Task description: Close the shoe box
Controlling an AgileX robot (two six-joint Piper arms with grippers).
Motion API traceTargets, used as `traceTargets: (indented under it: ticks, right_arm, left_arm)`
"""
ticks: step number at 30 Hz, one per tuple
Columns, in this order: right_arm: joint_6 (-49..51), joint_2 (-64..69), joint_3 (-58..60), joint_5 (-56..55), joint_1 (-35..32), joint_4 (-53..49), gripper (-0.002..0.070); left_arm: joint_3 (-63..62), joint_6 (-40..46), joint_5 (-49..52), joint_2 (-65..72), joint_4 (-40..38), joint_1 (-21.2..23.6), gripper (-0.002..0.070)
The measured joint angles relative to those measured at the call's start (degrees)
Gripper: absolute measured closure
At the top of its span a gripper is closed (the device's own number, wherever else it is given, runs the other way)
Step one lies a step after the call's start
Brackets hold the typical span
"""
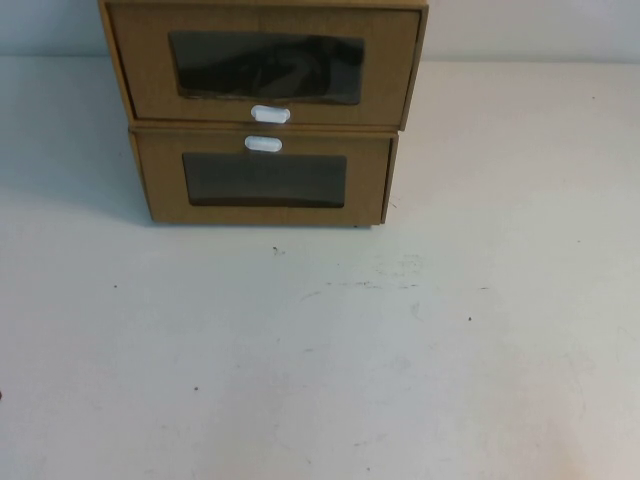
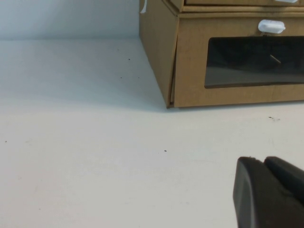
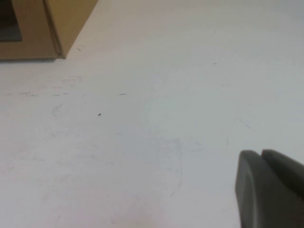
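Two brown cardboard drawer boxes sit stacked at the far edge of the white surface [image 1: 320, 350]. The shoe box [image 1: 265, 70], on top, has the wide window with its white pull tab [image 1: 270, 114] just below; the lower box [image 1: 265, 180] carries a smaller window and its own tab [image 1: 263, 144] above. From overhead, the upper drawer front appears to stand slightly forward of the lower one, so a flat, square push on its front panel, clear of the window, looks the cleanest way to seat it. Neither arm reaches into the overhead view. The left wrist camera shows the left pincer [image 2: 266, 190] low over the surface, well out in front of the lower box, its dark fingers pressed together, holding nothing. The right wrist camera alone shows the right pincer [image 3: 266, 190], likewise closed and empty, off beyond the stack's right corner.
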State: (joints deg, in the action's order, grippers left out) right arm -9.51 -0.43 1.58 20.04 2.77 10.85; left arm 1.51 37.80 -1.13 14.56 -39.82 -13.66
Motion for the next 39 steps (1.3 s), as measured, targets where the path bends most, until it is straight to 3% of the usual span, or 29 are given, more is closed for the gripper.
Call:
traceTargets:
  ticks: [20, 25, 29, 32, 39]
  right_arm:
    - [0.00, 0.00, 0.00, 0.12, 0.00, 0.13, 0.0689]
    - [0.00, 0.00, 0.00, 0.12, 0.00, 0.13, 0.0689]
    - [0.00, 0.00, 0.00, 0.12, 0.00, 0.13, 0.0689]
    - [0.00, 0.00, 0.00, 0.12, 0.00, 0.13, 0.0689]
    - [-0.13, -0.09, 0.00, 0.12, 0.00, 0.25, 0.0689]
  left_arm:
    - [0.00, -0.13, -2.06, 0.00, 0.55, 0.00, 0.0677]
    - [0.00, -8.83, -3.07, -2.66, 13.37, 1.73, 0.0677]
    - [0.00, -18.20, 1.64, -9.12, 25.34, 6.56, 0.0677]
    - [0.00, -20.28, 7.66, -13.92, 28.13, 9.80, 0.0677]
    - [0.00, -22.63, 18.14, -15.06, 30.87, 10.72, 0.0677]
